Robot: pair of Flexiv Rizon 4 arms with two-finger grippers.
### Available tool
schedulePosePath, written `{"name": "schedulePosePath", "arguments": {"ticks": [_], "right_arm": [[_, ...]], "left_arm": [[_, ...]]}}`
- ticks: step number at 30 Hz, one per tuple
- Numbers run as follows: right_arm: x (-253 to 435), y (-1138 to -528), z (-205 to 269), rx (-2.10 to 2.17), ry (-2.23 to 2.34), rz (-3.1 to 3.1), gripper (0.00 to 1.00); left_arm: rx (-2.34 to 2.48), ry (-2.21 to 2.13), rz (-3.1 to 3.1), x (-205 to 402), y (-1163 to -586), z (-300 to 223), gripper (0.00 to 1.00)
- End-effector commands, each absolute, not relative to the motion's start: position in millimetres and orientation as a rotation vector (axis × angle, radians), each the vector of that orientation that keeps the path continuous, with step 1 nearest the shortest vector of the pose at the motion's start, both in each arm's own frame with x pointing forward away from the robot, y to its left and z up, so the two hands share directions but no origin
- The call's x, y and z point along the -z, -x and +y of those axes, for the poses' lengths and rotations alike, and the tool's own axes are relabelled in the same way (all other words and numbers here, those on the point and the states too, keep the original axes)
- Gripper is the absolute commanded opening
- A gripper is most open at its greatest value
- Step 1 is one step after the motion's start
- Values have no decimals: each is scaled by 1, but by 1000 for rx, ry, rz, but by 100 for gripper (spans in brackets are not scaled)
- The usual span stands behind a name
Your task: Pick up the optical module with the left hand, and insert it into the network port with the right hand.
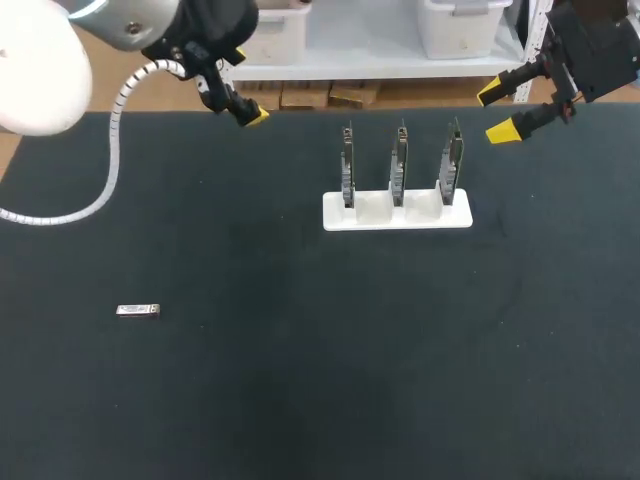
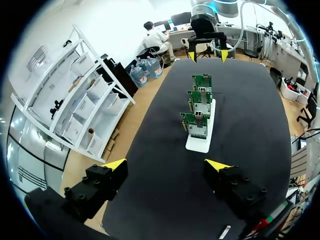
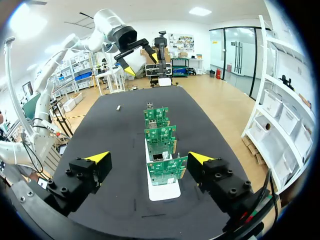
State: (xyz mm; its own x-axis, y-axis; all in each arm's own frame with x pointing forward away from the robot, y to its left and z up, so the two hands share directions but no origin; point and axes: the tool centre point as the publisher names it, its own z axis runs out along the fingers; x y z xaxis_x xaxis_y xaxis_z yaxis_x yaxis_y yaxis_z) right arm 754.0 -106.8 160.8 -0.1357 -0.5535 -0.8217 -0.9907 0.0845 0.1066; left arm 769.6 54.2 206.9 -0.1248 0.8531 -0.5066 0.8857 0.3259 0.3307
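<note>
The optical module (image 1: 137, 310), a small silver bar, lies flat on the black table at the near left; it also shows in the left wrist view (image 2: 224, 232) and the right wrist view (image 3: 118, 107). Three upright green circuit boards (image 1: 399, 165) stand in a white holder (image 1: 397, 213) at the far middle. My left gripper (image 1: 240, 100) hangs open above the far left edge, far from the module. My right gripper (image 1: 497, 113) is open above the far right, just right of the boards. Each wrist view looks down the row of boards (image 2: 199, 107) (image 3: 161, 135) between open fingers, nothing held.
A white coiled cable (image 1: 110, 150) from my left arm droops over the table's far left corner. The black mat (image 1: 320, 380) covers the whole table.
</note>
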Motion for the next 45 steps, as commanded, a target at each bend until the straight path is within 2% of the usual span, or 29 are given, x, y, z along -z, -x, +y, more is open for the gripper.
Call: {"name": "schedulePosePath", "arguments": {"ticks": [1,6,17,30,45], "right_arm": [[-161,-753,-107,-922,1526,1761,100],[-161,-753,-107,-922,1526,1761,100],[-161,-753,-107,-922,1526,1761,100],[-161,-753,-107,-922,1526,1761,100],[-161,-753,-107,-922,1526,1761,100]], "left_arm": [[64,-1527,1975,-207,-770,53,100],[39,-1554,1937,-213,-769,59,100],[-208,-1612,2039,-190,-762,138,100],[-176,-1630,2146,-173,-720,188,100],[-137,-1540,2173,-171,-727,179,100]]}}
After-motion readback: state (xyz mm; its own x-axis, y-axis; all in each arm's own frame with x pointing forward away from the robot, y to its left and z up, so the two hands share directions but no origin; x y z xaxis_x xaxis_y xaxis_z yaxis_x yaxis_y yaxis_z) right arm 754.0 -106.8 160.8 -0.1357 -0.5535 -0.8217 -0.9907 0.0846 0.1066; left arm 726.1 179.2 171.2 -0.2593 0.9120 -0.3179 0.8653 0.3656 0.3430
